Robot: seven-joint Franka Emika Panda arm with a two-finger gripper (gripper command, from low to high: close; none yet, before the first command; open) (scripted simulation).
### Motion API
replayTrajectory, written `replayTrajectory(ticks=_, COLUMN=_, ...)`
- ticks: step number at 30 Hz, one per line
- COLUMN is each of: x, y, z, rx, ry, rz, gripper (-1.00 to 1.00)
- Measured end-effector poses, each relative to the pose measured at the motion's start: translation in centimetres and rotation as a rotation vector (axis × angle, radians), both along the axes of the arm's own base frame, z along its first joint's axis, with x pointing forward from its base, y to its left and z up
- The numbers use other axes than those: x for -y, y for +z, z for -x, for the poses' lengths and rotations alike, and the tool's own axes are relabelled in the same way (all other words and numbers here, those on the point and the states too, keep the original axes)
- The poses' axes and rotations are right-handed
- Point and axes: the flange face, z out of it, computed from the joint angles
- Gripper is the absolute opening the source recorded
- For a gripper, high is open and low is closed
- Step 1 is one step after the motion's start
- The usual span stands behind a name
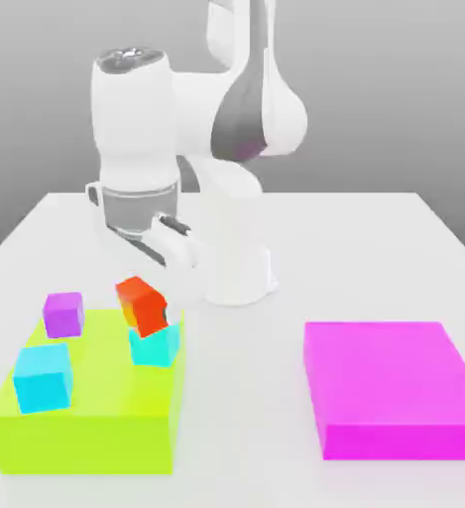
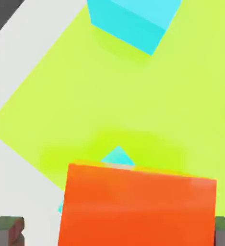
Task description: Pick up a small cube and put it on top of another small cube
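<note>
I see the red cube [image 1: 143, 305] tilted atop the turquoise cube [image 1: 155, 345]; my fingers [image 2: 8, 229] stand wide, so stacking looks nearly done.

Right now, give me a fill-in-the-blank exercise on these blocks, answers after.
1. The red cube sits tilted on the ____ cube.
2. The purple cube rests on the ____ block.
3. At the exterior view's right lies a flat ____ block.
4. The hand has its fingers ____.
Answers: turquoise; lime-green; magenta; open
</note>
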Motion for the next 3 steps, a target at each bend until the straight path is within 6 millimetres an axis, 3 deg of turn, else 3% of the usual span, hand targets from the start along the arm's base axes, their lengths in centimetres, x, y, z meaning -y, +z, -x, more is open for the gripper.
replayTrajectory(ticks=1, x=0.0, y=-0.4, z=0.1, rx=-0.001, ry=0.000, rz=0.001, gripper=1.00)
replayTrajectory(ticks=3, x=0.0, y=0.9, z=0.0, rx=-0.001, ry=-0.001, rz=0.001, gripper=1.00)
